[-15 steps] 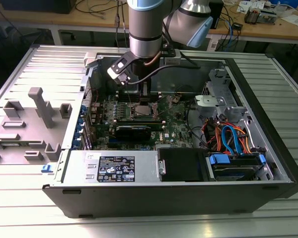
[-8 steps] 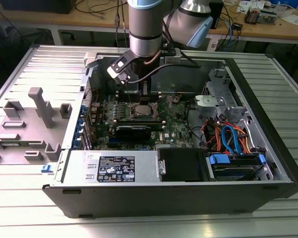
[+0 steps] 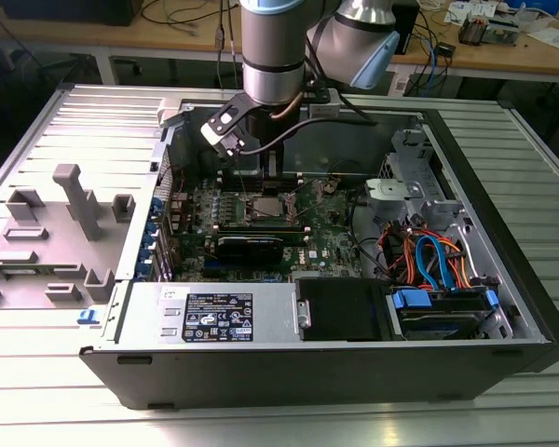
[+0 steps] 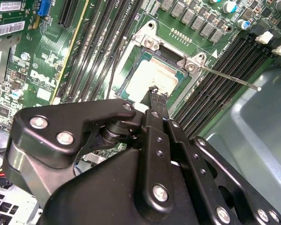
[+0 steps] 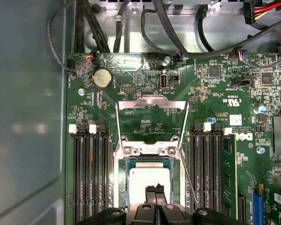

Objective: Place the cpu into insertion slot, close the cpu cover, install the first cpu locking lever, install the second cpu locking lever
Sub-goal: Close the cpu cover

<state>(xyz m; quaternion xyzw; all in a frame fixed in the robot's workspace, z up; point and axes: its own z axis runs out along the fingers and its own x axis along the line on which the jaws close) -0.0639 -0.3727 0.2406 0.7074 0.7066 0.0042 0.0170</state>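
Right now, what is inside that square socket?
The cpu lies inside the insertion slot, silver top showing. The gripper hides part of it; whatever lies under the cpu is covered.

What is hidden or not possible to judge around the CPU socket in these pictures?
1. One edge of the cpu, first wrist view: covered by the gripper.
2. Whether the gripper touches the cpu: neither wrist view settles it.
3. The insertion slot, exterior view: too small to judge how the cpu sits.
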